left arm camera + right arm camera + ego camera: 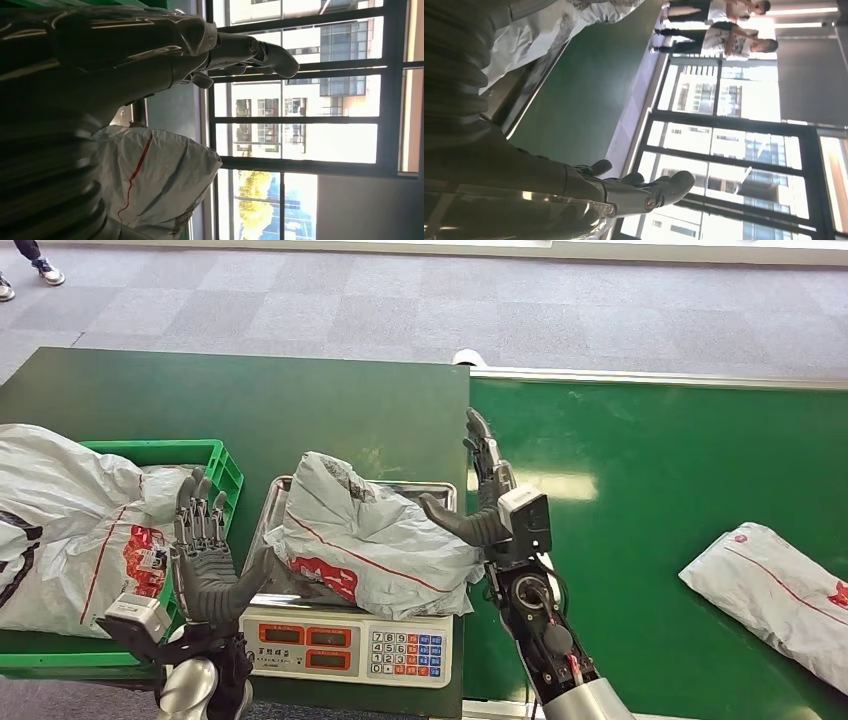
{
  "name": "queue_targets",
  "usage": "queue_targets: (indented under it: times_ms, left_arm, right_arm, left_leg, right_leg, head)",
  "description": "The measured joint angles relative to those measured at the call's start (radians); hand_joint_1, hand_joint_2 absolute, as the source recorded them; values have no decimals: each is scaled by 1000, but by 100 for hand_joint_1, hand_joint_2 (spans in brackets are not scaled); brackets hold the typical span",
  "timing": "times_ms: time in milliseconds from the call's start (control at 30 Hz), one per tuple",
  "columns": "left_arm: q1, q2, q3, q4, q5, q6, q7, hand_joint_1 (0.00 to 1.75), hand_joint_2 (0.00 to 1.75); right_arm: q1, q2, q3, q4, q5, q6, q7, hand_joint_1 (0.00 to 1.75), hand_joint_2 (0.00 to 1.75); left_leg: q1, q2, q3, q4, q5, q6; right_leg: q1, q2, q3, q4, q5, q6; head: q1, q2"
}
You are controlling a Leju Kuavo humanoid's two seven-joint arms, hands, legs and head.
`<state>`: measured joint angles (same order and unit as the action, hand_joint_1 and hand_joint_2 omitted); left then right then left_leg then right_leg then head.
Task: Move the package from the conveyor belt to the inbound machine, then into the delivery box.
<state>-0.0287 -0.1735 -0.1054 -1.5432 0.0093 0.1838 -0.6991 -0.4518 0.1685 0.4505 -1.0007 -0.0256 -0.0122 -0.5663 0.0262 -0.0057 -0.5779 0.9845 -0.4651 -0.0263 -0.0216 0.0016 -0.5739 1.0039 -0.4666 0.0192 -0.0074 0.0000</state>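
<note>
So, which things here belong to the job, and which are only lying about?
Job:
package on the scale
scale
green crate
left robot hand
right robot hand

Lying about:
package on the belt
packages already in the crate
people by the window

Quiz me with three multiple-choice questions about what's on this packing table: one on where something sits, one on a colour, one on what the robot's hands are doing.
1. Where does the middle grey package lie?
A. on the scale's steel tray
B. on the floor
C. in the crate

2. What colour is the crate holding the left package?
A. red
B. green
C. yellow

3. What are the left hand and right hand doing?
A. both lifting one package high
B. one pressing the keypad
C. open, one each side of the middle package, holding nothing

Answers: 1 A, the steel tray shows under it above the scale's keypad. 2 B, its rim is green. 3 C, fingers spread, nothing gripped.
</note>
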Motion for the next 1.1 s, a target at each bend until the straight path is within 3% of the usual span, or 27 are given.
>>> queue_targets:
  times_ms: [267,533,667,800,1000,1100]
  left_arm:
    - [13,6,6,-50,-24,23,0,0,175]
    - [-2,16,-23,-22,-84,2,0,0,175]
    - [-57,28,-49,49,-207,7,6,0,175]
    - [-148,53,-87,122,-428,-9,82,0,175]
    - [-189,64,-109,157,-496,-22,113,0,175]
    - [-275,89,-168,249,-635,-95,182,0,175]
  right_arm:
    - [205,-14,-128,-177,-60,-55,-3,0,175]
    - [304,-11,-202,-259,-47,-49,7,0,175]
    - [339,-9,-238,-293,-34,-39,9,0,175]
    - [353,-8,-260,-309,-22,-26,11,0,175]
    - [356,-8,-269,-311,-20,-22,13,0,175]
    - [361,-8,-281,-313,-13,-4,19,0,175]
  left_leg:
    - [0,0,0,0,0,0]
    - [0,0,0,0,0,0]
    - [0,0,0,0,0,0]
    - [0,0,1,0,0,0]
    - [0,1,1,0,0,0]
    - [0,1,1,0,0,0]
  right_leg:
    - [0,0,0,0,0,0]
    - [0,0,0,0,0,0]
    - [0,0,0,0,0,0]
    - [0,0,1,0,0,0]
    - [0,0,1,0,0,0]
    - [0,1,0,0,0,0]
  head:
    - [0,0]
    - [0,0]
    - [0,0]
    - [0,0]
    - [0,0]
    - [0,0]
